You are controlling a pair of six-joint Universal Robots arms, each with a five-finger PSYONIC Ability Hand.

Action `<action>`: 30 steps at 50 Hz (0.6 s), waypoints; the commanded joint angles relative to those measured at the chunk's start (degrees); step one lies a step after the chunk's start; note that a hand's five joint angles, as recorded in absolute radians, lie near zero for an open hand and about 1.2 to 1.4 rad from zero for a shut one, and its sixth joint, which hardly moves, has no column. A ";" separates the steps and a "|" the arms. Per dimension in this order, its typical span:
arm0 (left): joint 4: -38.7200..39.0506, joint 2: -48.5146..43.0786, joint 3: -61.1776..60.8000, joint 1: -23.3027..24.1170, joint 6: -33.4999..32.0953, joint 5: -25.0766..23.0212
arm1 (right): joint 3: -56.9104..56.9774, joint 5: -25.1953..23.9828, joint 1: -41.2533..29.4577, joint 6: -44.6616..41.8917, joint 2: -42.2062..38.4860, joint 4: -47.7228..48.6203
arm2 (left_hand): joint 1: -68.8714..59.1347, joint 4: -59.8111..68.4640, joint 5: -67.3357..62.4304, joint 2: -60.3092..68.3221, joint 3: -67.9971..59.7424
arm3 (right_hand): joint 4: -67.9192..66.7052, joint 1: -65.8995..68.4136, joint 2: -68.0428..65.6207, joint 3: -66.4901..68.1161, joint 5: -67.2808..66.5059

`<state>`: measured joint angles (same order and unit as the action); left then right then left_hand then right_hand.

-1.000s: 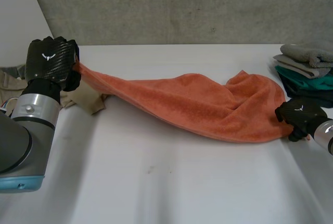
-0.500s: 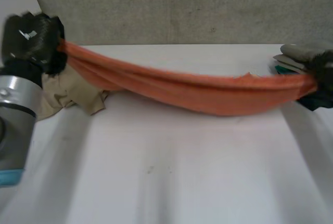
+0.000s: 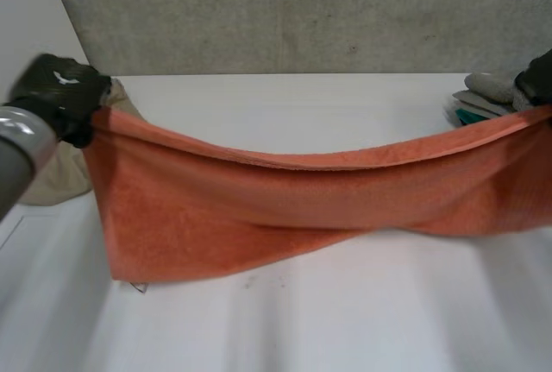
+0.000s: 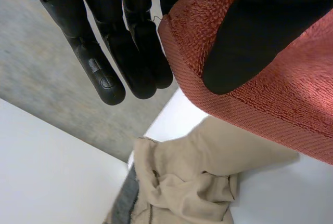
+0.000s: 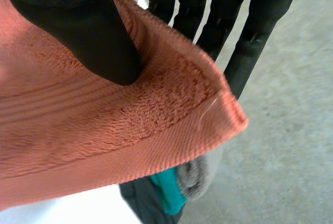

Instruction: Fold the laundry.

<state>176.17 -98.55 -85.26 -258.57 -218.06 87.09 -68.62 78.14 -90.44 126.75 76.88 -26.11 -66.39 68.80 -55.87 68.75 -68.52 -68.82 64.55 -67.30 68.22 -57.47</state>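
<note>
Horizontally stretched towel (image 3: 302,208) above table (image 3: 345,329).
Left hand (image 3: 56,91) and right hand (image 3: 539,74) each pinch one top corner, thumb against fingers.

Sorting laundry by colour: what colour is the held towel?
The towel is orange, clearest in head view.

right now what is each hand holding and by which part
Both hold the orange towel, spread between them: the left hand pinches one upper corner between thumb and fingers, the right hand the opposite upper corner.

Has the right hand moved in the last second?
Yes. The right hand has risen from the table in front of the folded stack to well above its top, lifting the towel by a corner.
</note>
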 commanded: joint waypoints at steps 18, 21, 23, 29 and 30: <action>44.80 -25.73 36.14 2.89 0.88 7.74 | 10.97 4.22 -6.41 14.40 -13.60 65.05 | -13.61 11.20 -14.13 11.25 -11.48 | -11.18 15.45 -12.70 11.78 -12.53; 42.60 -25.64 32.38 2.80 2.63 8.27 | 9.39 3.78 -6.41 14.67 -14.30 63.55 | -13.61 11.20 -14.13 11.25 -11.48 | -11.18 15.45 -12.70 11.78 -12.53; 41.98 -25.47 29.73 2.72 3.86 8.19 | 7.99 3.43 -6.41 14.67 -15.26 61.37 | -13.61 11.20 -14.13 11.25 -11.48 | -11.18 15.45 -12.70 11.78 -12.53; 41.28 -25.56 18.22 2.28 6.42 7.57 | 3.85 1.32 -6.41 14.58 -20.00 54.34 | -13.61 11.20 -14.13 11.25 -11.48 | -11.18 15.45 -12.70 11.78 -12.53; 41.19 -25.56 15.25 2.36 6.33 7.31 | 3.32 1.23 -6.33 14.58 -20.80 53.36 | -13.61 11.20 -14.13 11.25 -11.48 | -11.18 15.45 -12.70 11.78 -12.53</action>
<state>218.42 -124.06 -59.80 -256.07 -212.94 95.12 -62.20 80.53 -96.86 141.68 60.30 33.65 -66.39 68.97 -55.87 68.78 -68.53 -68.85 64.55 -67.34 68.26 -57.82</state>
